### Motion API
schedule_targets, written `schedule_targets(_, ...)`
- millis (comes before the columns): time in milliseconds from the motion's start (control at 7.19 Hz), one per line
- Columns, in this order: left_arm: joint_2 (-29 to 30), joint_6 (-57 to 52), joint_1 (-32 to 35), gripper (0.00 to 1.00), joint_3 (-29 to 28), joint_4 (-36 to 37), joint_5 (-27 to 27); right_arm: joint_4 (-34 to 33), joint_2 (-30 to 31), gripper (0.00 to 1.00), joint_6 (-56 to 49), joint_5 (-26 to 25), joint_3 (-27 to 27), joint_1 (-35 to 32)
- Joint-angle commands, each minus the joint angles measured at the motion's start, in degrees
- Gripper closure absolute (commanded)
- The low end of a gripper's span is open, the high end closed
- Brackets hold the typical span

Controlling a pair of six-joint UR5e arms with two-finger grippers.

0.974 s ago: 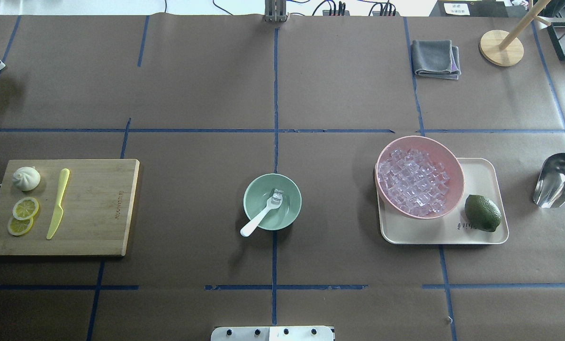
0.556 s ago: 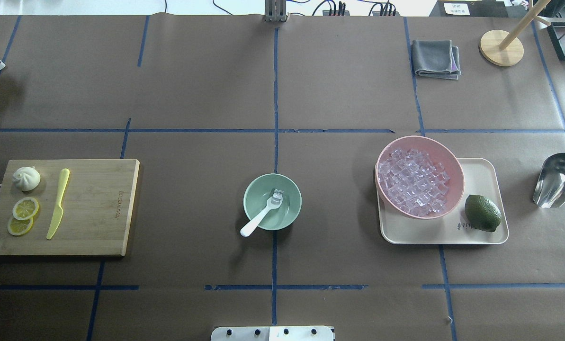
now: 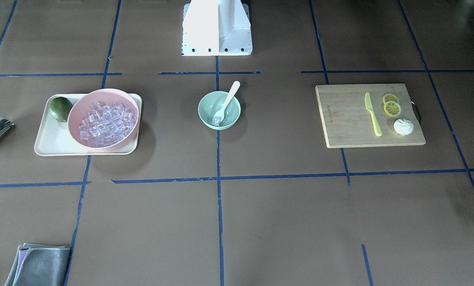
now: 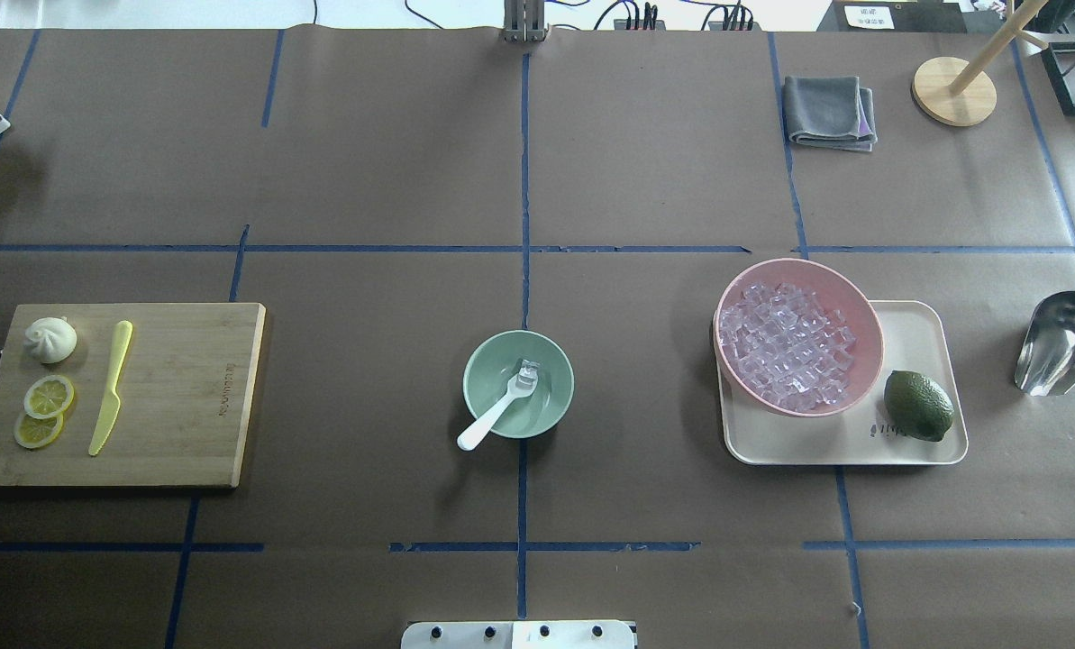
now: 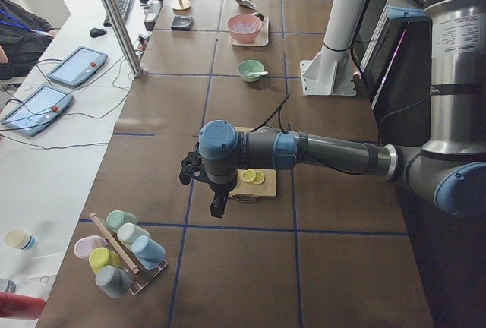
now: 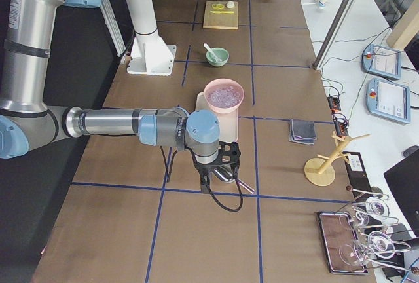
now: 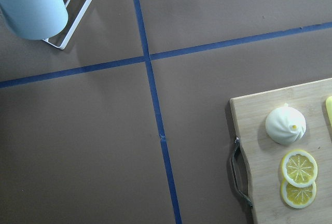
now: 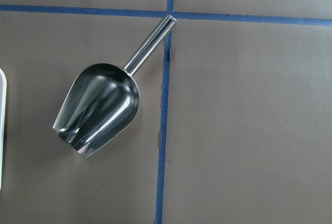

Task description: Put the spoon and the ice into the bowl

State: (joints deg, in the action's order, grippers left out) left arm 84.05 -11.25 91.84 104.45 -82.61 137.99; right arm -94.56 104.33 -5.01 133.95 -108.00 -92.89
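The mint-green bowl (image 4: 470, 365) stands at the table's middle and also shows in the front-facing view (image 3: 202, 111). The white spoon (image 4: 492, 417) leans in it, scoop down, with its handle over the near rim. One clear ice cube (image 4: 528, 369) lies by the scoop. Many more ice cubes (image 4: 785, 347) fill the pink bowl (image 4: 869, 317). My left gripper (image 5: 218, 205) hangs past the cutting board's outer end, far from the bowl. My right gripper (image 6: 208, 179) hangs over the metal scoop. I cannot tell whether either is open or shut.
A cutting board (image 4: 186, 397) on the left holds a yellow-green knife (image 4: 110, 388), lemon slices (image 4: 48, 397) and a bun (image 4: 50, 340). A cream tray (image 4: 915, 333) holds the pink bowl and an avocado (image 4: 918, 406). A metal scoop (image 4: 1061, 342), grey cloth (image 4: 828, 111) and wooden stand (image 4: 953, 90) are on the right.
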Motion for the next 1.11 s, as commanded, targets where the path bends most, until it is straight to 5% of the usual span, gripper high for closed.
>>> schedule_targets(0, 0.0, 0.0, 0.0, 0.00, 0.0, 0.0, 0.0, 0.0, 0.0, 0.00, 0.0, 0.0, 0.1, 0.1)
schedule_targets(974, -0.7, 0.1, 0.0, 0.00, -0.6, -0.5, 0.0, 0.2, -1.1, 0.00, 0.0, 0.3, -0.5, 0.2)
